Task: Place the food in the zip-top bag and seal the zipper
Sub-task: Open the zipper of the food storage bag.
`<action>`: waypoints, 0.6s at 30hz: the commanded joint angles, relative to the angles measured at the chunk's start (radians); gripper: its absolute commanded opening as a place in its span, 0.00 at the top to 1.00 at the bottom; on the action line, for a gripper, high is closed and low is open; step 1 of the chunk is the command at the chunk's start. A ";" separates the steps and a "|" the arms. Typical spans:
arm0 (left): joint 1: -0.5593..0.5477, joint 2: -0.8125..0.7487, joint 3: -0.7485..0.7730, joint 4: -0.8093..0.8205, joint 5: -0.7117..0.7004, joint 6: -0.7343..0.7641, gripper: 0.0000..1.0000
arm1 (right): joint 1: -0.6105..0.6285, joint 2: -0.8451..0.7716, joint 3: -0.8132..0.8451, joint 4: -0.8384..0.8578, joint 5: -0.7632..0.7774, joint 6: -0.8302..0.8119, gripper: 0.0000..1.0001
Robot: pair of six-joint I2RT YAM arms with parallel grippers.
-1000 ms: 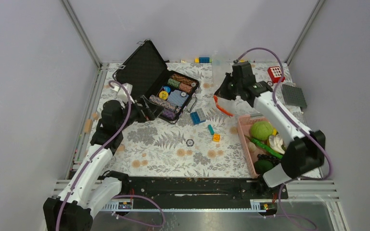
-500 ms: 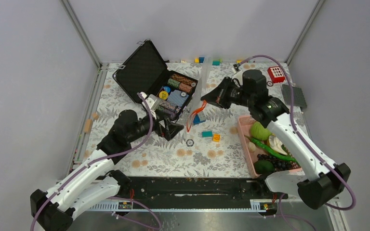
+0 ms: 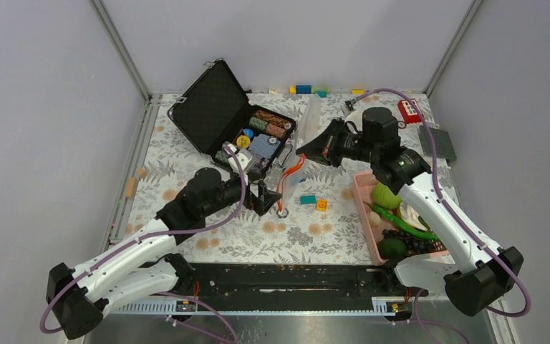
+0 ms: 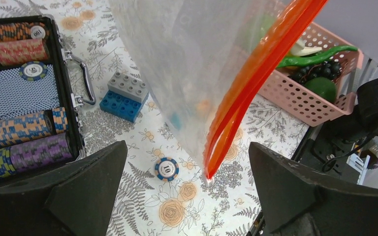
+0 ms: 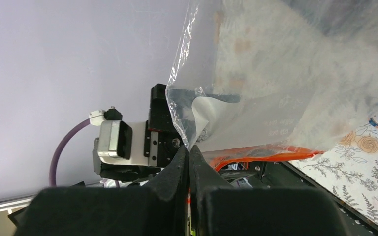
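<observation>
The right claw [image 5: 188,150] is pinching shut on a corner of the clear bag [image 4: 192,64], so the bag is hanging in the air above the counter [image 3: 329,229], with its orange zipper [image 4: 248,83] running down one side. The left claw [image 4: 187,147] is standing wide apart and holding nothing, just before the low end of the zipper. I am judging that the step in hand is opening the bag, and no food [image 3: 401,222] is lying in it yet. The next move is asking the left claw to close gently on one lip only, because the film is floppy. I am counting one bag, one pink basket [image 3: 362,188] keeping the food, one cabbage [image 3: 388,195], one long pod [image 4: 320,53] and one loose poker chip [image 4: 166,168] under the bag
</observation>
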 commanded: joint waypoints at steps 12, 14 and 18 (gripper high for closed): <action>-0.031 0.046 0.012 0.045 -0.118 0.040 0.18 | 0.007 0.013 0.012 0.071 -0.089 0.037 1.00; -0.031 0.046 0.010 0.050 -0.121 0.039 0.20 | 0.008 0.014 0.013 0.070 -0.097 0.038 1.00; -0.030 0.059 0.002 0.077 -0.125 0.025 0.26 | 0.008 0.016 0.016 0.069 -0.108 0.042 1.00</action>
